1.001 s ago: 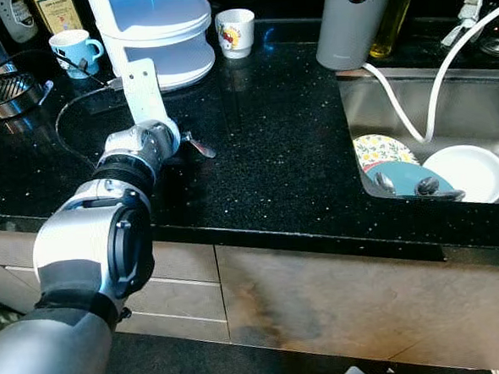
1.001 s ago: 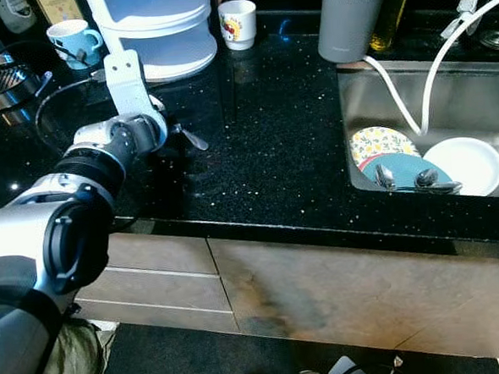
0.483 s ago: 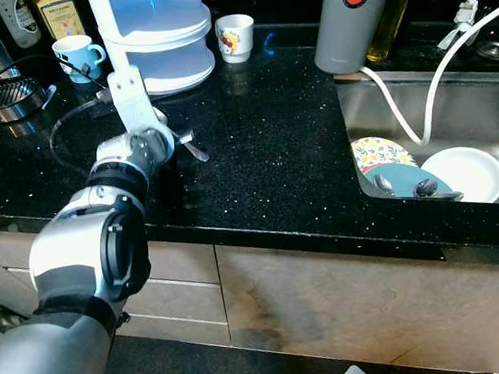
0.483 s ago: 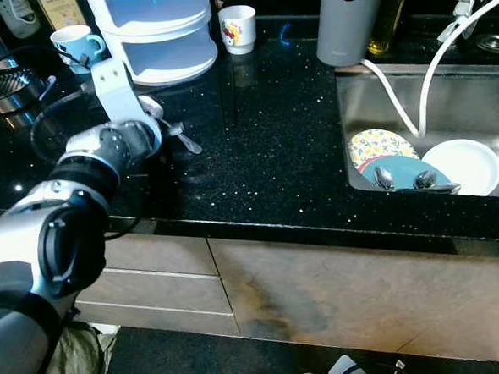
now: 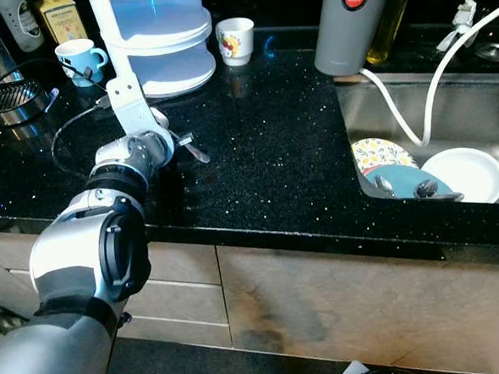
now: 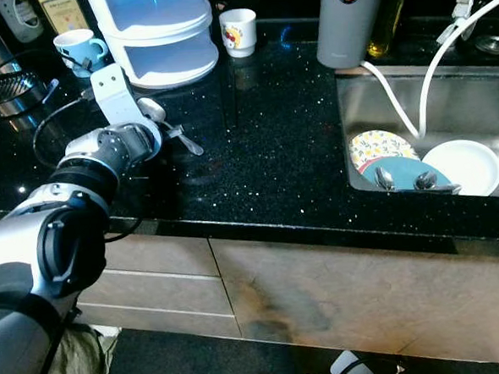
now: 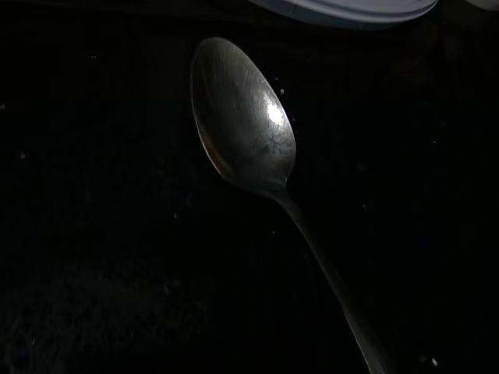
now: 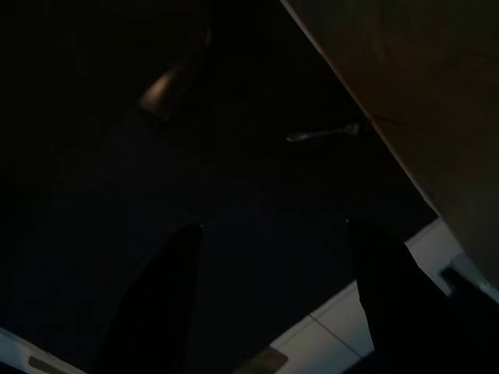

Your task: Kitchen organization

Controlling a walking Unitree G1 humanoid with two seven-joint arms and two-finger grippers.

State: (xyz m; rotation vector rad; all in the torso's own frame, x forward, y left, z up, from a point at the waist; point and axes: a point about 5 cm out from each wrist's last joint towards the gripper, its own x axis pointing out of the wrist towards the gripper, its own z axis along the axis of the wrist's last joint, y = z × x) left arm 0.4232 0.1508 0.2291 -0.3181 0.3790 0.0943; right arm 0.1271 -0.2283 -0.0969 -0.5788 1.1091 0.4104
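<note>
Steel, thin and hard, is what the left gripper has before it: a spoon lying flat on the black countertop, bowl up, its handle running back toward the wrist. Whether the pincer is wide, narrow or closed on that handle I cannot tell; the wrist hides the fingertips from the head camera, and the wrist view has none of them in frame. The right gripper hangs idle beside the cabinets, its two fingers set well apart.

The spoon should be light and rigid, but slick, and it lies low against a hard glossy surface, so a pinch from above may skid. The narrow handle near the neck looks the better hold; the rounded bowl would likely slip out.

Just beyond the pincer stands a white tiered container, with a blue mug to one side and a small white cup to the other. Far off to the right, the sink holds plates.
</note>
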